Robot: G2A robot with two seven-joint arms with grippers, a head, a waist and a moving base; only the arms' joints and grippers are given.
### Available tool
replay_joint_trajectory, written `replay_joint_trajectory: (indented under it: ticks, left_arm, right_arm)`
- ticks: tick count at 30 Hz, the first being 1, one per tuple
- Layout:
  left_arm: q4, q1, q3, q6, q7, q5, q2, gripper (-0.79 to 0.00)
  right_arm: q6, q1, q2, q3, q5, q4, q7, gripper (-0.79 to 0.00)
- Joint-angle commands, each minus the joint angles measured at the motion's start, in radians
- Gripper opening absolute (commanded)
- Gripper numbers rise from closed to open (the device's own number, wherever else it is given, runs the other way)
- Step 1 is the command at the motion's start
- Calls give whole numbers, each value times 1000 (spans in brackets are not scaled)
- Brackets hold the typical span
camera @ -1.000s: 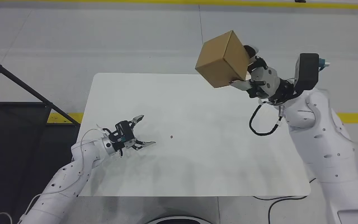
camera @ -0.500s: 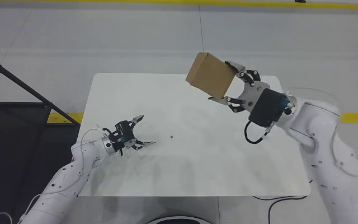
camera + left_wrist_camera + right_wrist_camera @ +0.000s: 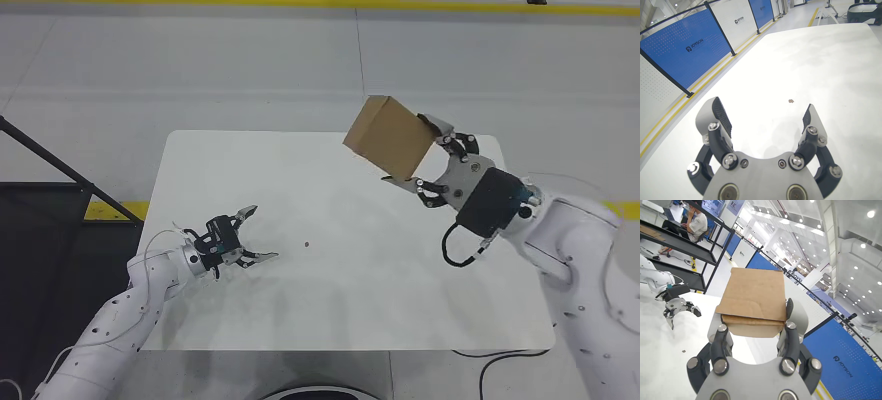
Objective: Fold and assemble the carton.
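The right hand (image 3: 418, 153) is clamped on the brown cardboard carton (image 3: 392, 137), one finger on each of two opposite sides. The carton is off the bench (image 3: 350, 290), tilted, in the air over the far edge toward the far right corner. In the right wrist view the carton (image 3: 753, 294) sits between the fingers of the right hand (image 3: 754, 313), and a flap with rounded corners at its nearer end points back toward the palm. The left hand (image 3: 258, 234) is near the bench's left edge, its fingers spread apart with nothing between them; its black pads (image 3: 722, 113) are bare. A small brown scrap (image 3: 307, 243) lies on the bench just beyond the left hand, toward the middle.
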Motion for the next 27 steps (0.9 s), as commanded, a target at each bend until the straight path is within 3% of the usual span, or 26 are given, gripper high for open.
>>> replay_joint_trajectory:
  ticks: [1, 18, 27]
  left_arm:
    - [0, 0, 0, 0, 0, 0, 0, 0]
    - [0, 0, 0, 0, 0, 0, 0, 0]
    - [0, 0, 0, 0, 0, 0, 0, 0]
  right_arm:
    - [-4, -1, -1, 4, 25, 22, 5, -785]
    - [-46, -73, -10, 75, 194, 133, -286, -785]
    - [-141, -55, -14, 25, 146, 174, -197, -785]
